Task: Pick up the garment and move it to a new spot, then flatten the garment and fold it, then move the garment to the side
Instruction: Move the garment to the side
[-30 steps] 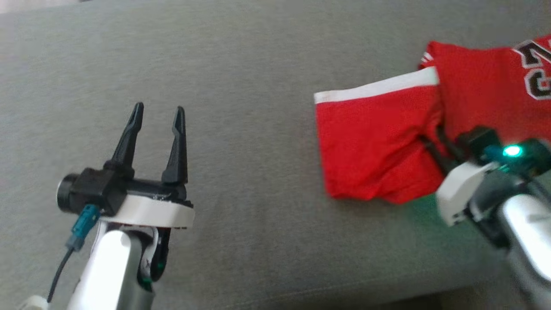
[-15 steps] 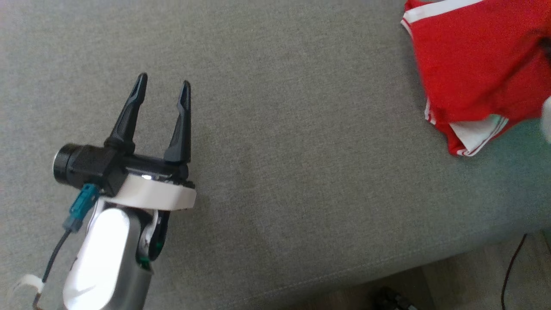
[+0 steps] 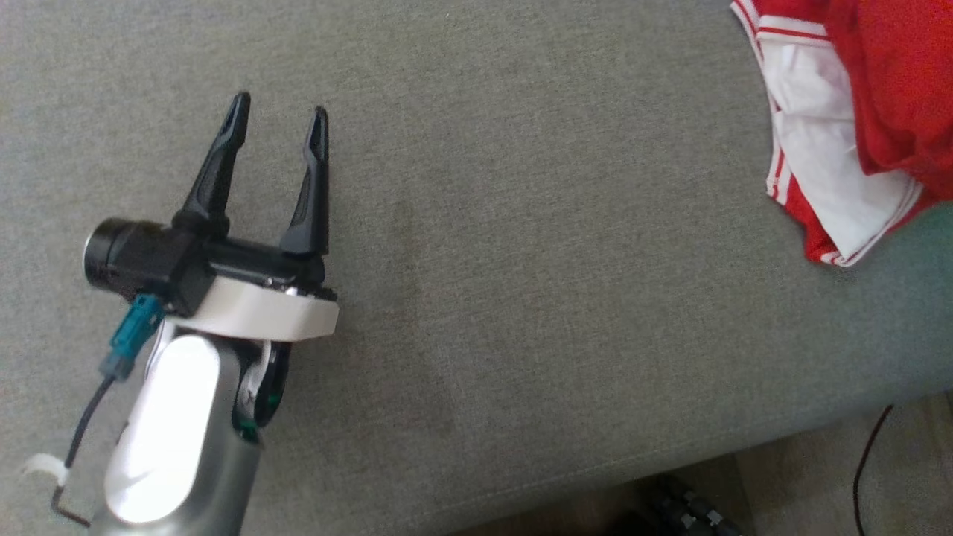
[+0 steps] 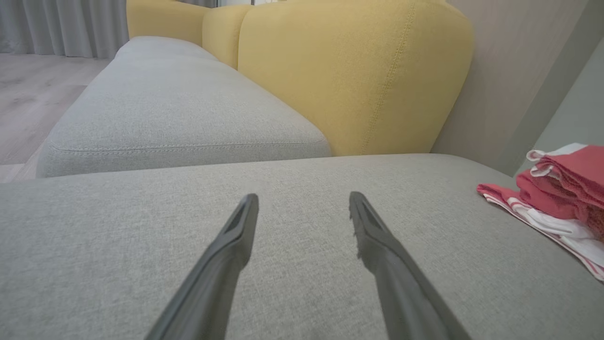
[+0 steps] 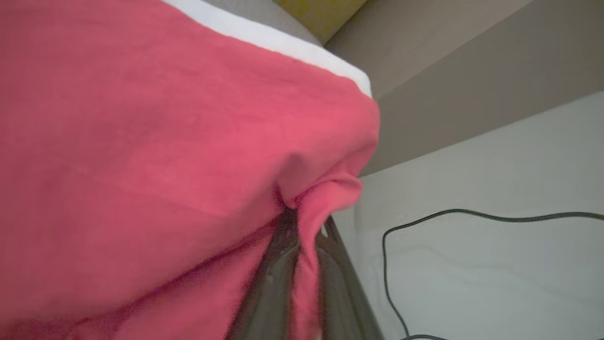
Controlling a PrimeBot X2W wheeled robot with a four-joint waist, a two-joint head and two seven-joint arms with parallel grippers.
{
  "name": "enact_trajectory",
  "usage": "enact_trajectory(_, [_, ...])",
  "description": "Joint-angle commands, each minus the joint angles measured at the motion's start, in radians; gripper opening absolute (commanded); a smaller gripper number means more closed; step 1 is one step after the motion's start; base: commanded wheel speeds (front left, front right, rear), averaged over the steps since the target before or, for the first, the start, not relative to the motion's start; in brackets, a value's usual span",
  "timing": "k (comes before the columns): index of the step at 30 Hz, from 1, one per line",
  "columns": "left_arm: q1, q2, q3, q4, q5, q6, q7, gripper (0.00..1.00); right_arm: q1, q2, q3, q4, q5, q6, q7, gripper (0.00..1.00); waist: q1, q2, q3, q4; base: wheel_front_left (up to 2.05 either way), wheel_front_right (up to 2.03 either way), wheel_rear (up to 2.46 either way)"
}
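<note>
I have my right hand pinched shut on a fold of the red garment, bunched at the upper right over the grey sofa, to carry it aside, while my left hand waits wide open and empty at left.

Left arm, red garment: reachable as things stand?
Probably yes: bare cushion lies between the open left gripper and the garment, though it sits far across, pinched by the right gripper.
</note>
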Motion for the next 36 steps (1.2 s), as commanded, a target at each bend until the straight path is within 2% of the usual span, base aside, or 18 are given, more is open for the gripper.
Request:
enact_trajectory(1, [-0.031,0.007,0.032,-0.033,0.004,-0.005,-0.005,1.00,-0.001,-0.002,-0.014,-0.008,-0.020,0.007,0.002,0.00,0.0000,0.0000,0.009,0.007,0.00,0.00,0.00])
enact_trajectory(2, [-0.036,0.005,0.031,-0.032,0.004,-0.007,-0.005,1.00,-0.002,0.017,-0.023,0.000,-0.031,0.007,-0.006,0.26,0.0000,0.0000,0.012,0.011,0.00,0.00,0.00])
enact_trajectory(4, [-0.043,0.001,0.033,-0.029,0.003,-0.011,-0.005,1.00,0.002,0.048,-0.039,0.020,-0.051,0.007,-0.012,0.88,0.0000,0.0000,0.017,0.016,0.00,0.00,0.00])
enact_trajectory(5, [-0.047,-0.001,0.034,-0.028,0.003,-0.012,-0.005,1.00,0.002,0.064,-0.046,0.026,-0.057,0.007,-0.025,1.00,0.0000,0.0000,0.020,0.019,0.00,0.00,0.00])
enact_trajectory(9, [-0.049,-0.009,0.038,-0.022,0.003,-0.017,-0.005,1.00,0.012,0.103,-0.094,0.057,-0.090,0.007,-0.056,1.00,0.0000,0.0000,0.017,0.030,0.00,0.00,0.00])
enact_trajectory(15, [-0.014,-0.019,0.052,-0.002,0.003,-0.022,-0.005,1.00,0.063,0.169,-0.247,0.040,-0.119,0.007,-0.114,1.00,0.0000,0.0000,-0.046,0.050,0.00,0.00,0.00])
enact_trajectory(19, [0.026,-0.023,0.063,0.007,0.004,-0.019,-0.005,1.00,0.159,0.240,-0.321,-0.108,-0.106,0.007,-0.124,1.00,0.0000,0.0000,-0.109,0.061,0.00,0.00,0.00])
enact_trajectory(23, [0.072,-0.023,0.084,0.013,0.003,-0.008,-0.005,1.00,0.292,0.362,-0.368,-0.338,-0.076,0.007,-0.152,1.00,0.0000,0.0000,-0.172,0.069,0.00,0.00,0.00])
enact_trajectory(28, [0.125,-0.019,0.106,0.022,0.000,0.006,-0.005,1.00,0.430,0.509,-0.336,-0.541,-0.021,0.007,-0.191,1.00,0.0000,0.0000,-0.236,0.089,0.00,0.00,0.00])
enact_trajectory(30, [0.135,-0.016,0.111,0.023,0.000,0.009,-0.005,1.00,0.463,0.542,-0.294,-0.587,0.000,0.007,-0.218,1.00,0.0000,0.0000,-0.252,0.105,0.00,0.00,0.00])
enact_trajectory(36, [0.149,-0.007,0.126,0.030,0.000,0.016,-0.005,1.00,0.499,0.592,-0.176,-0.584,0.054,0.007,-0.283,1.00,0.0000,0.0000,-0.289,0.169,0.00,0.00,0.00])
